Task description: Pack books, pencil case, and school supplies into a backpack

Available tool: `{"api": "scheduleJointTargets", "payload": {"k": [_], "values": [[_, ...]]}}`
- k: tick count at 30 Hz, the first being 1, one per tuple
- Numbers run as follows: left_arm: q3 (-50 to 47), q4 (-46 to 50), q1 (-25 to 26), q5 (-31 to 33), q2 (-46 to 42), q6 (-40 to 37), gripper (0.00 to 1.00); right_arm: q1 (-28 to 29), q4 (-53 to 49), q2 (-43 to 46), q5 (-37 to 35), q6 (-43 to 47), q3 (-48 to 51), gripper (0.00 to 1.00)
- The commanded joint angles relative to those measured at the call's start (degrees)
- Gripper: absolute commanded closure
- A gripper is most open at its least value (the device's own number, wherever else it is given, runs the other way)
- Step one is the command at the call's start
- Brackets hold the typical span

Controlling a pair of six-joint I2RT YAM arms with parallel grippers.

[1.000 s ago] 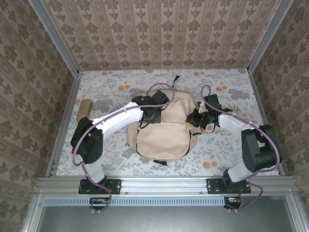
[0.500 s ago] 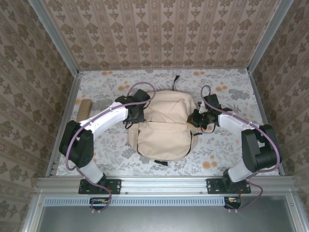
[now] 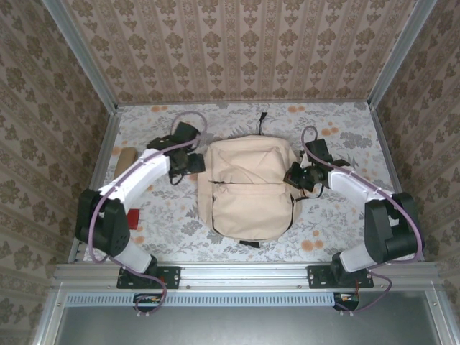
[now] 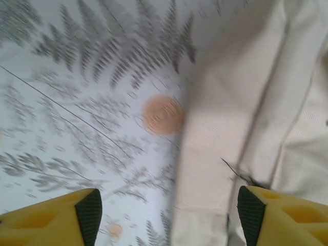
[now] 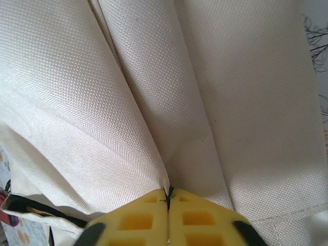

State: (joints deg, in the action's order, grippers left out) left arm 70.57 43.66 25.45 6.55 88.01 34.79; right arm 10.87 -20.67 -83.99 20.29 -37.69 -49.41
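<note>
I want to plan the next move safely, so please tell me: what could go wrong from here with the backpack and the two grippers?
1. The right gripper seems shut on a fold of the backpack; if that arm pulls away, the bag may drag or twist.
2. The left gripper is open above the table beside the bag, and the pencil case lies close to that arm, which could knock it.

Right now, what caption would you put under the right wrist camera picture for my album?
The right gripper, yellow jaws shut, pinches a fold of the beige backpack.
</note>
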Motion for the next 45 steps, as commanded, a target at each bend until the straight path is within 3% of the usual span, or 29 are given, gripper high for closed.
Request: {"api": "scheduleJointTargets", "payload": {"k": [1, 3, 5, 11, 18, 26, 33, 39, 45], "values": [[-1.9, -0.1, -6.6, -2.3, -2.8, -2.4, 0.22, -0.6, -4.0, 2.8, -2.8, 1.7, -0.3, 0.56], [-2.9, -1.2, -11.1, -4.2, -3.5, -4.1, 0.17, -0.5, -4.1, 3.9, -1.3, 2.7, -0.4, 0.34], [-3.2, -2.4, -15.8, -5.4, -3.3, -6.2, 0.11, -0.4, -4.7, 5.3, -0.6, 3.9, -0.7, 0.22], [-1.5, -7.3, -27.8, -8.0, 1.5, -12.0, 0.00, -0.3, -4.7, 8.6, 0.0, 5.2, -0.7, 0.09], [6.6, -7.1, -37.2, -5.1, 11.3, -16.1, 0.00, 0.0, -4.9, 9.1, 1.7, 5.7, -1.3, 0.06], [14.0, -4.0, -43.3, -6.5, 21.7, -17.6, 0.00, 0.6, -5.8, 8.8, 1.5, 3.6, -2.3, 0.06], [17.6, -2.9, -44.1, -10.7, 28.2, -18.1, 0.00, 0.9, -7.7, 8.7, 1.3, 3.0, -4.2, 0.06], [14.9, -4.7, -43.4, -16.3, 28.0, -15.3, 0.00, 1.2, -7.7, 8.4, 1.3, 1.8, -4.0, 0.07], [14.9, -3.0, -39.8, -13.7, 27.8, -16.4, 0.00, 1.9, -8.2, 6.8, 1.7, 1.8, -4.2, 0.08]]}}
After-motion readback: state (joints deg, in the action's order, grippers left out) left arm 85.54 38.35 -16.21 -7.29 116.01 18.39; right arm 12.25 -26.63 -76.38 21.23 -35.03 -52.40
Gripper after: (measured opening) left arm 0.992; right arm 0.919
